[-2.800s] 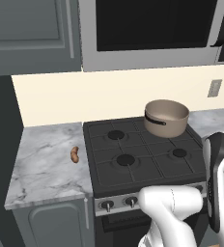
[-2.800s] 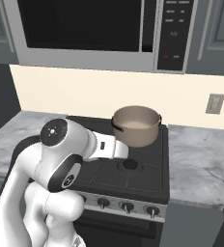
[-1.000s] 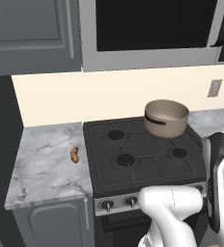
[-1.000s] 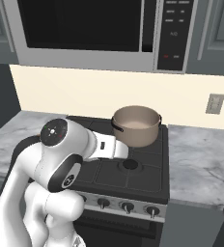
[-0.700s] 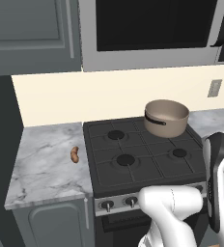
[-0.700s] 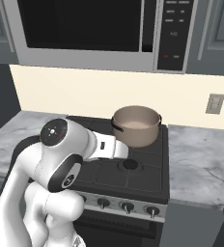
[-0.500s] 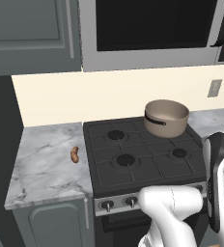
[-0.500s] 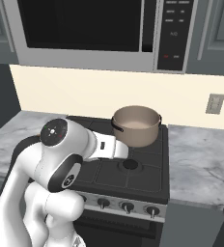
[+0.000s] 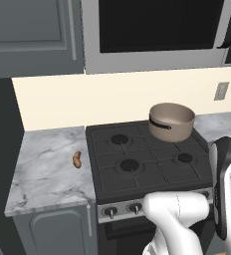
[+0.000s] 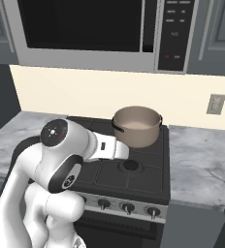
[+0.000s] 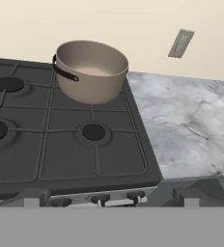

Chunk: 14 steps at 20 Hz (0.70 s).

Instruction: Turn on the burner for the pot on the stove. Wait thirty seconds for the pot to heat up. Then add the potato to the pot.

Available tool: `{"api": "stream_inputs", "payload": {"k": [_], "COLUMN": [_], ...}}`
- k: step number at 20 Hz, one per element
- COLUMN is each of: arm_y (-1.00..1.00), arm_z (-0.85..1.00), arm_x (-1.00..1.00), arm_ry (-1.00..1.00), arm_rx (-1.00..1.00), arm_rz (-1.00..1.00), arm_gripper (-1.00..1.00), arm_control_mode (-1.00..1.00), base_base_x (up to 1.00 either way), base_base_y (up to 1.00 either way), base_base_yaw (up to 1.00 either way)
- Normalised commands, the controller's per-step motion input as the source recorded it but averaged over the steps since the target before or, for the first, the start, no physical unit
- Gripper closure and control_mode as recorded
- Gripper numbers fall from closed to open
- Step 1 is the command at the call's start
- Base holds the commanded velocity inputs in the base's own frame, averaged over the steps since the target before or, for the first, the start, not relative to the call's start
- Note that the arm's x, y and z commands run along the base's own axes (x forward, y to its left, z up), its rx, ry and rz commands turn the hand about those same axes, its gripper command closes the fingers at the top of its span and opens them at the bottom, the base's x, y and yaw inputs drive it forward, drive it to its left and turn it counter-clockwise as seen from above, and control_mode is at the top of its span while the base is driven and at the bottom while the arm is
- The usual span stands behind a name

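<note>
Looking down along the hand, the camera takes in the stove (image 11: 65,144) from its front right: the knobs (image 11: 100,198) sit at the very bottom of that view, just under the grate edge, so the hand appears to hover in front of the panel and a little above it. The fingers themselves can be made out at the bottom left and right, so I can tell that the gripper stands wide open and has nothing in it.

The pot (image 11: 91,70) sits on the back right burner, upright, its dark handle turned toward the left front. Its beige inside looks empty. In the left base view the pot (image 9: 171,121) is at the far right corner of the stove (image 9: 147,157).

The potato (image 9: 76,159) lies on the marble counter (image 9: 48,174) left of the stove, just beside the cooktop's edge, long axis running roughly front to back. It is well apart from the pot — the whole cooktop lies between them.

Judging by the task, the coming move turns on the knob for the back right burner; which of the small knobs that is I cannot tell. No flame is visible under the pot.
</note>
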Motion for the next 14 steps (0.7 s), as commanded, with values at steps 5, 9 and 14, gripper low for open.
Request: {"api": "stream_inputs", "payload": {"k": [5,9,14], "arm_y": [0.0,0.0,0.0], "arm_z": [0.0,0.0,0.0], "arm_x": [0.0,0.0,0.0], "arm_ry": [0.0,0.0,0.0], "arm_rx": [0.0,0.0,0.0], "arm_rz": [0.0,0.0,0.0], "arm_gripper": [-1.0,-1.0,-1.0], "arm_control_mode": [-1.0,-1.0,-1.0], "base_base_x": [0.0,0.0,0.0], "base_base_y": [0.0,0.0,0.0], "base_base_yaw": [0.0,0.0,0.0]}}
